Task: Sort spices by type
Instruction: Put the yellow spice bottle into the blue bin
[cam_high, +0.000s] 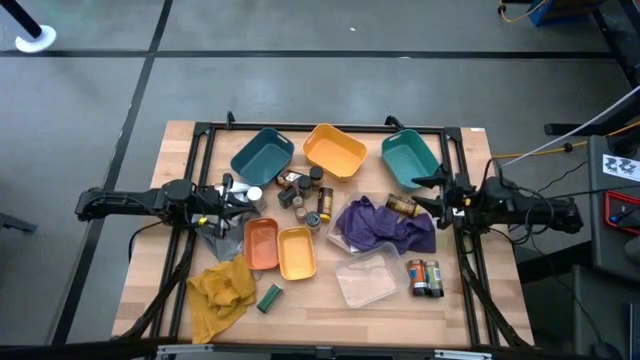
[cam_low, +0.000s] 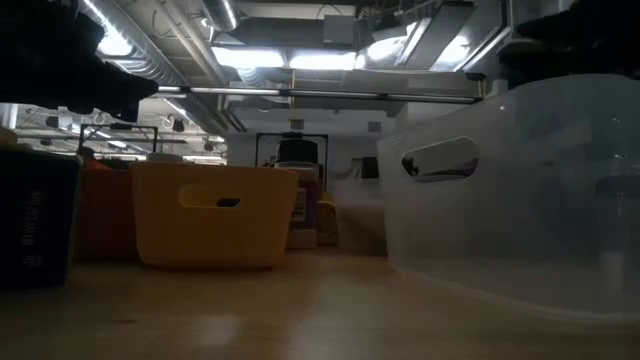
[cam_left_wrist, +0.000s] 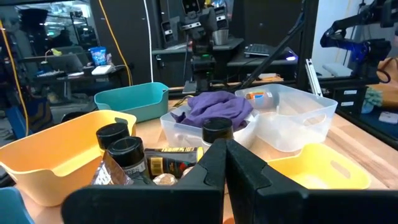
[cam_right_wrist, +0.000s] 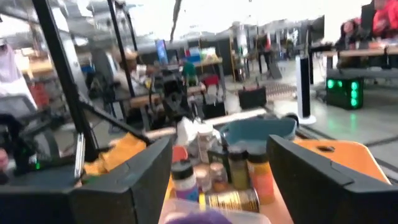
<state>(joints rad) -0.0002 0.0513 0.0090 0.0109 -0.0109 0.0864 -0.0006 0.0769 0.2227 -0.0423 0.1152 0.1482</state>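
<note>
Several jars (cam_high: 305, 195) stand loose at table centre, between the orange tray (cam_high: 334, 151) and the purple cloth (cam_high: 385, 224): black-lidded, small, cylindrical. One jar (cam_high: 402, 205) lies on its side by the cloth; two more (cam_high: 424, 277) sit near right; a green tin (cam_high: 269, 298) lies near left. Trays appear empty; sorting looks barely begun. Left gripper (cam_high: 243, 196), at the cluster's left edge, fingers together, nothing seen between them. Right gripper (cam_high: 432, 195), right of the cloth, fingers spread, empty.
</note>
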